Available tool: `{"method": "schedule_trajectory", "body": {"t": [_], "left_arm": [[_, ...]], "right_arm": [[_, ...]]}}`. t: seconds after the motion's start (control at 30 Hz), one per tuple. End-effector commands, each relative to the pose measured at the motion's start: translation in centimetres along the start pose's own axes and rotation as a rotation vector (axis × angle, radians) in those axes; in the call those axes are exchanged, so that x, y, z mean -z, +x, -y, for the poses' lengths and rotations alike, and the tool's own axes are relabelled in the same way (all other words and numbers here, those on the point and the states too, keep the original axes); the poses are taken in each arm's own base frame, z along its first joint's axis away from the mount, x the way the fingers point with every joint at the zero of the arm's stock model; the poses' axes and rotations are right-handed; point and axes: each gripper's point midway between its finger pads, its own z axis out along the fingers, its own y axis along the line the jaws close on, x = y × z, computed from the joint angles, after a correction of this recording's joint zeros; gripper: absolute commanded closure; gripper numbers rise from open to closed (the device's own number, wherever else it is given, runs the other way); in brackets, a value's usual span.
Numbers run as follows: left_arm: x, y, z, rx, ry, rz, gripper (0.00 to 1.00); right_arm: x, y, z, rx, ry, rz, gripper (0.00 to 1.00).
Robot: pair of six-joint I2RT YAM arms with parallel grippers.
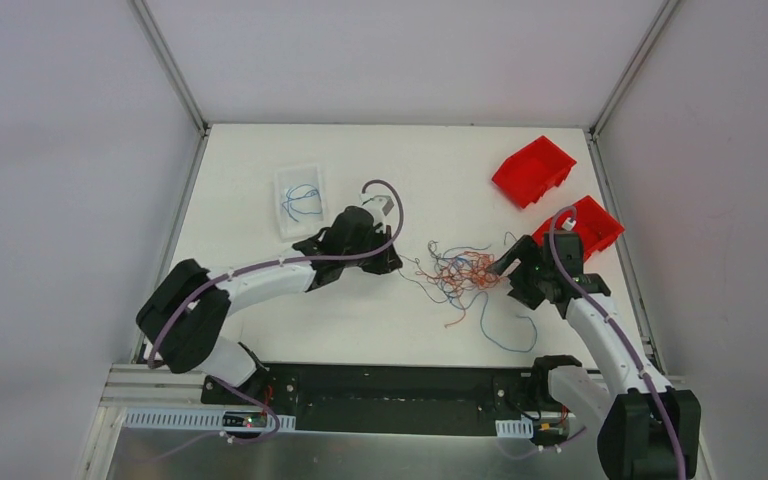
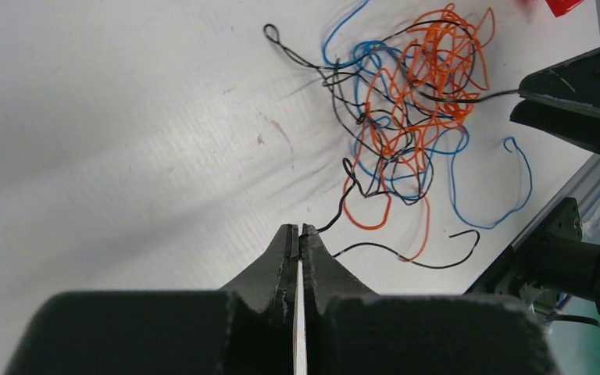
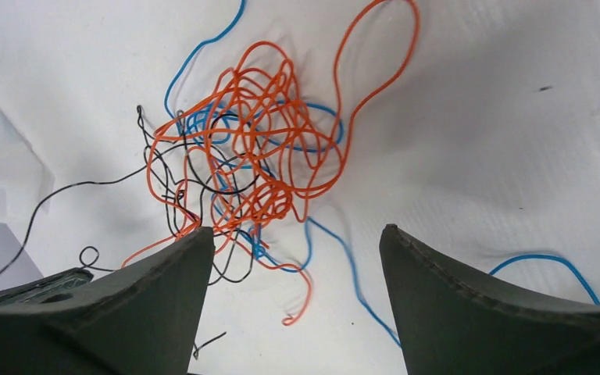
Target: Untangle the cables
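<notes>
Left end effector (image 2: 300,231), left of the cables (image 1: 465,270), pinches one black strand (image 2: 334,212) tight; right end effector (image 3: 295,233), right of them, is wide open w/ nothing in it.

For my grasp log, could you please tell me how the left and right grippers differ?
The left gripper is shut, apparently pinching a thin black wire at the edge of the orange, blue and black wire tangle; the right gripper stands open, empty, on the tangle's opposite side. Both are black, two-fingered.
</notes>
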Motion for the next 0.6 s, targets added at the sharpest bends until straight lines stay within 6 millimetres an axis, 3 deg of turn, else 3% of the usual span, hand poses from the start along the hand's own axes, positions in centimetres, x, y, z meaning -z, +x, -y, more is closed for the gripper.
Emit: {"method": "schedule_trajectory", "body": {"t": [0.0,0.13,0.33,0.57], "left_arm": [[3.2,1.3,-2.8,-0.011,-0.110,-0.045,1.00],[4.7,0.7,-3.7,0.093,-0.079,-0.064,1.00],[6.0,0.5,-3.7,0.083,-0.075,-0.065,1.00],[7.3,1.4,-4.5,0.112,-0.073,-0.075,1.00]], "right_arm": [[0.0,1.2,-1.6,0.061,-0.088,-0.054,0.20],[0.2,2.1,-2.2,0.175,-0.059,-0.055,0.21],[-0.4,4.6,-4.7,0.266,-0.060,-0.114,0.22],[-0.8,6.4,-6.5,0.308,-0.068,-0.116,0.23]]}}
